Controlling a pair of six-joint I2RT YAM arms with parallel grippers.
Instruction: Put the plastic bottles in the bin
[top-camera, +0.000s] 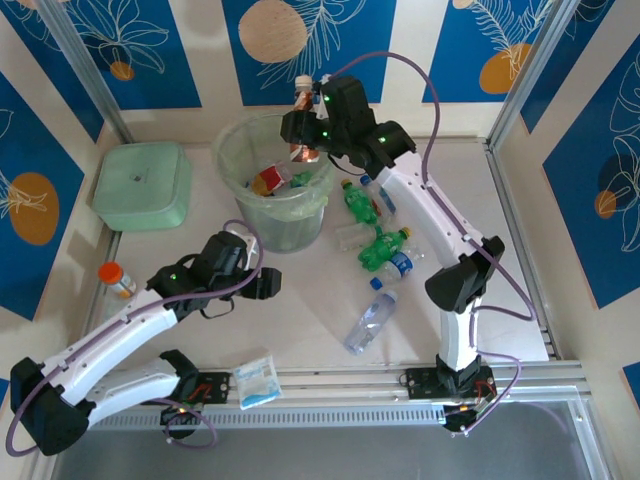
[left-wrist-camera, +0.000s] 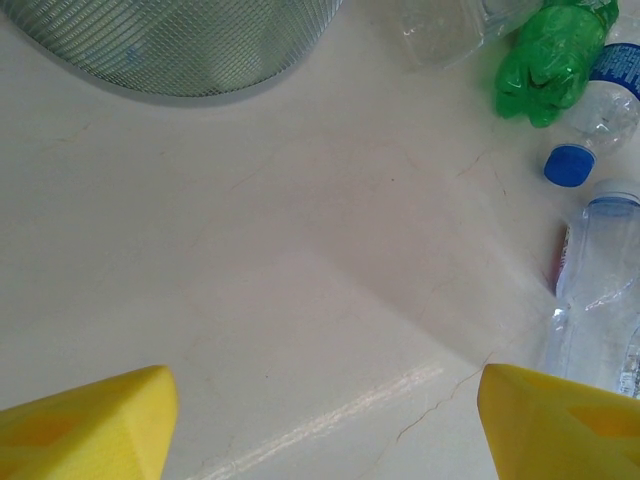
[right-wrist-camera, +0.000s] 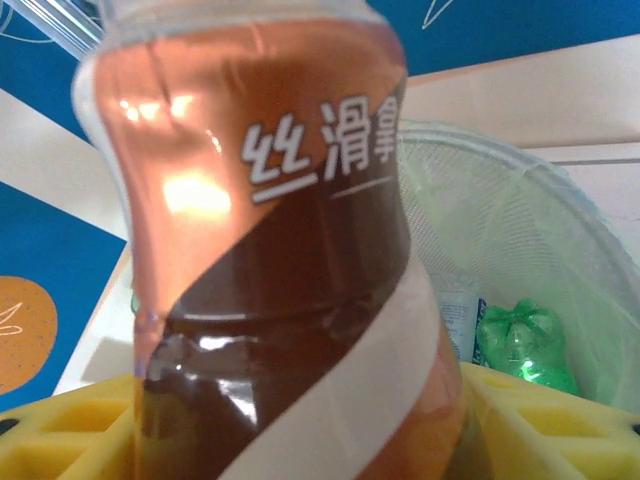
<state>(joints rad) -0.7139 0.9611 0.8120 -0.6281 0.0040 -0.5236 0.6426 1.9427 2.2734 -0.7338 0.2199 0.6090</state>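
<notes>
My right gripper is shut on a bottle with an orange-brown label and a pale cap, held over the far rim of the round pale-green bin. The bin holds a green bottle and a red-labelled one. On the table right of the bin lie green bottles, a crushed clear one, a blue-labelled one and a clear bottle with a pale cap. My left gripper is open over bare table, left of the clear bottle.
A square pale-green lidded box sits at the far left. An orange-capped bottle stands at the left edge. A blue-and-white sachet lies by the front rail. Metal rails line the table's right and front sides.
</notes>
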